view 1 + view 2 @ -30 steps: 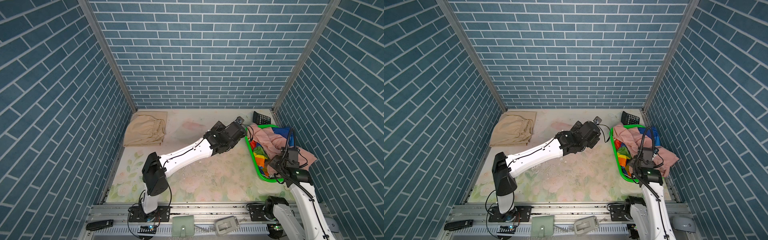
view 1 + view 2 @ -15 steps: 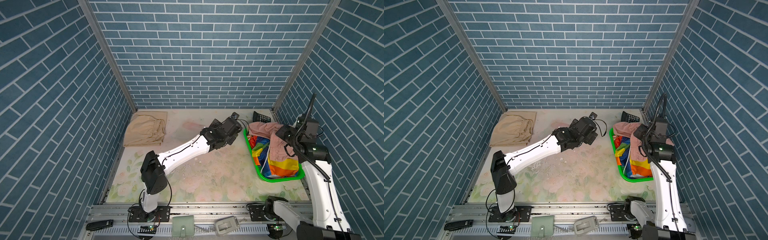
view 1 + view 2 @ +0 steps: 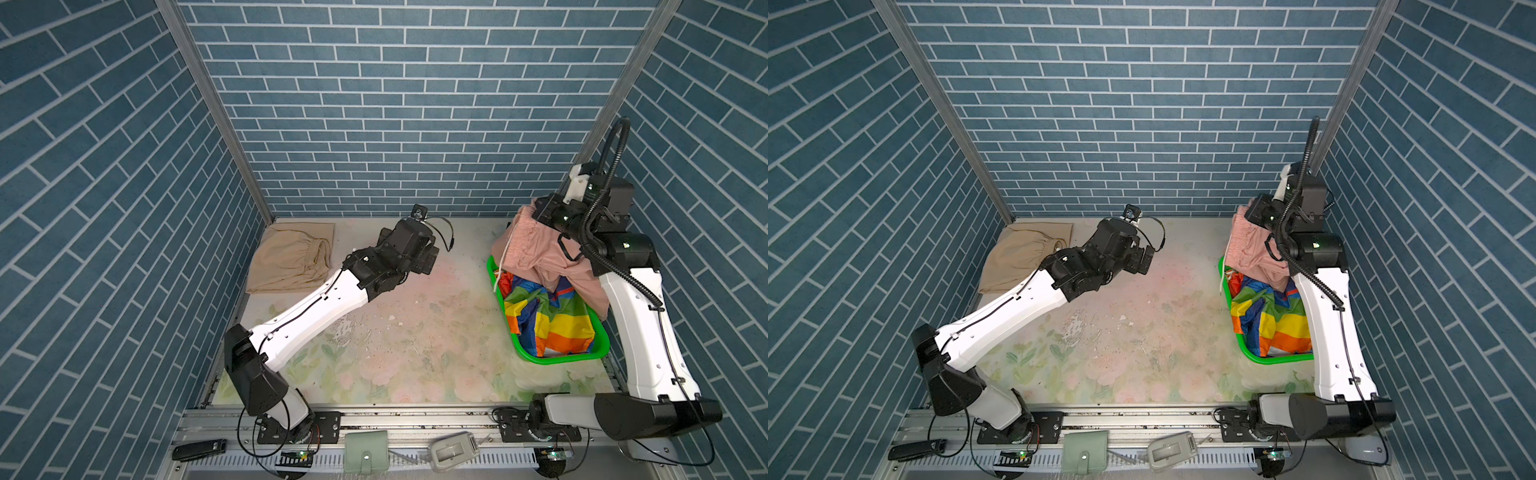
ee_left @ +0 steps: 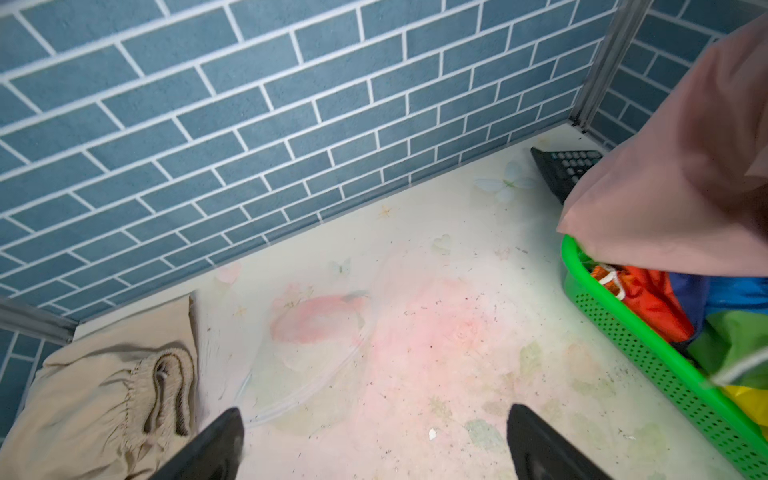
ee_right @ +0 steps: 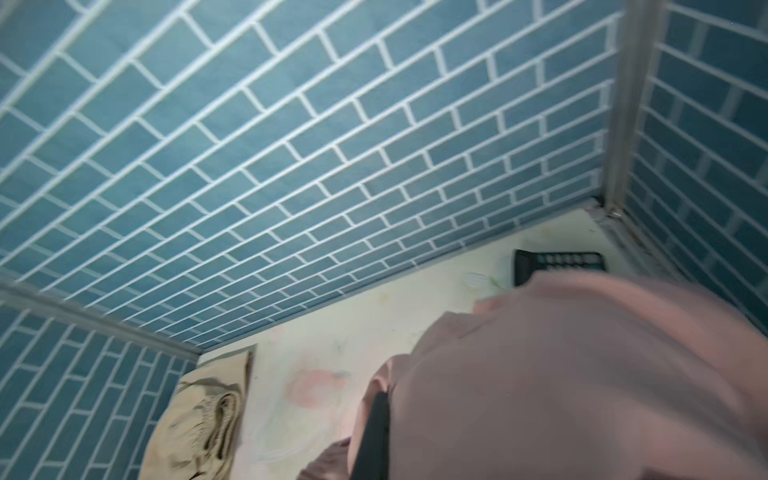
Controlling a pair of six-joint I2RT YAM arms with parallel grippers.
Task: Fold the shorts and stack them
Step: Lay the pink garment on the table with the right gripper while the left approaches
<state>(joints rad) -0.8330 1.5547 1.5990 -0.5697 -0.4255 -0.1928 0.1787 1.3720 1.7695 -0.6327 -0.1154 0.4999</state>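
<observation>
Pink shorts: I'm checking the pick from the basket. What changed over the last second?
The right gripper, shut on the pink shorts, rose from the green basket toward the back right corner, lifting them to hang over it and uncovering the rainbow shorts. The open left gripper drew back slightly from the basket. The beige shorts and the basket stayed put.

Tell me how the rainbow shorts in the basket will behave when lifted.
Probably floppy: the rainbow shorts lie crumpled in the green basket. Likely slippery, since the fabric looks shiny. The pink shorts draped over them may drag along.
</observation>
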